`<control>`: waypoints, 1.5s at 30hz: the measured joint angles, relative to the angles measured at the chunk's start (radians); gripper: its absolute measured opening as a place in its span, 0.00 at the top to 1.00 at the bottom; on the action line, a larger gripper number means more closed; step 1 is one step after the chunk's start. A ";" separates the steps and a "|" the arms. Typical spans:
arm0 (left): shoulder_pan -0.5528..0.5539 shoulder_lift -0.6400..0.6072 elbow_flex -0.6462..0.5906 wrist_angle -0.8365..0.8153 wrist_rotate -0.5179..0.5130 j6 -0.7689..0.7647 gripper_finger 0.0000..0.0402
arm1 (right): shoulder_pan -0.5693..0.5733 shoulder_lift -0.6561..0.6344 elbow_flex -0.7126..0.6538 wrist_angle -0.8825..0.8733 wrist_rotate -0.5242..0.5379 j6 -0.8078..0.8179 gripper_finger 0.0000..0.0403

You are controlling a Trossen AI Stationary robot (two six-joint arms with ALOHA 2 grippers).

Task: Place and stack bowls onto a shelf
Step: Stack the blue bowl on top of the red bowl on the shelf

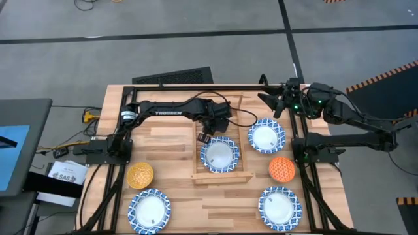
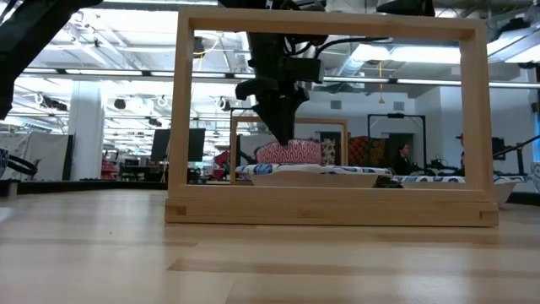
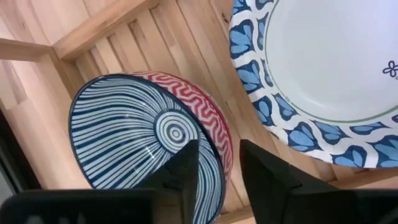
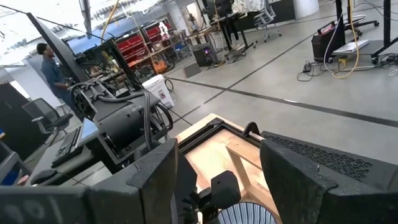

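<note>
The shelf (image 1: 222, 176) lies mid-table. On its near part sits a wide blue-and-white bowl (image 1: 220, 155). On its far part a red bowl (image 3: 208, 106) rests on the slats (image 3: 155, 37), and a blue striped bowl (image 3: 130, 130) sits nested in it. My left gripper (image 3: 221, 171) points steeply down over their rims and is open: one finger stands inside the blue bowl, the other outside the red bowl's wall. My right gripper (image 4: 217, 180) hangs open and level above the table's far right (image 1: 269, 99), holding nothing. My left gripper straddles the two nested rims (image 3: 217, 158) from above, slanting. A strip of wood shows between the outer finger (image 3: 267, 177) and the red wall. Whether the inner finger (image 3: 186, 168) touches the blue bowl, I cannot tell. Both bowls rest on the shelf.
Off the shelf, on the table: a wide bowl (image 1: 266, 136) and an orange bowl (image 1: 282, 168) to its right, a wide bowl (image 1: 279, 205) at the near right, a yellow bowl (image 1: 140, 175) and a wide bowl (image 1: 149, 210) at the near left.
</note>
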 joint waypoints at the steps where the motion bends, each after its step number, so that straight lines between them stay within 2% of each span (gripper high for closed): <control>1: 0.000 -0.001 0.000 0.000 -0.001 -0.001 0.72 | 0.000 0.000 0.000 0.000 0.000 0.000 0.37; 9: 0.021 -0.078 0.001 0.004 0.017 -0.094 0.61 | 0.000 0.000 0.000 0.000 0.000 0.000 0.37; 12: 0.055 -0.120 0.001 0.007 0.106 -0.252 0.61 | 0.000 0.000 0.000 0.000 0.000 0.000 0.37; 15: 0.099 -0.158 -0.014 0.054 0.241 -0.454 0.61 | 0.000 0.000 0.000 -0.002 0.000 0.000 0.37; 18: 0.117 -0.223 -0.138 0.226 0.267 -0.578 0.66 | 0.000 0.000 0.000 -0.002 0.000 0.000 0.37; 22: 0.082 -0.352 -0.411 0.572 0.270 -0.750 0.84 | 0.000 0.000 0.000 -0.006 0.000 0.000 0.37; 24: 0.048 -0.413 -0.563 0.791 0.233 -0.860 0.95 | 0.000 0.000 0.000 -0.009 0.000 0.000 0.37; 25: 0.027 -0.436 -0.636 0.902 0.189 -0.913 0.97 | 0.000 0.000 0.000 -0.014 0.000 0.000 0.37; 27: -0.021 -0.469 -0.758 1.099 0.066 -0.985 0.99 | -0.001 0.000 0.000 -0.021 0.001 0.000 0.37; 30: -0.089 -0.470 -0.876 1.284 -0.157 -1.029 1.00 | -0.001 0.000 0.000 -0.023 0.001 0.000 0.37; 32: -0.113 -0.444 -0.912 1.360 -0.229 -1.040 1.00 | -0.001 0.000 0.000 -0.024 0.001 0.000 0.37; 37: -0.132 -0.350 -0.903 1.476 -0.276 -1.076 1.00 | -0.001 0.000 0.000 -0.029 0.002 0.000 0.37; 42: -0.143 -0.293 -0.871 1.453 -0.406 -1.160 1.00 | -0.001 0.000 0.000 -0.049 0.003 0.000 0.37; 45: -0.152 -0.273 -0.857 1.408 -0.442 -1.197 1.00 | -0.001 0.000 0.000 -0.058 0.005 0.000 0.37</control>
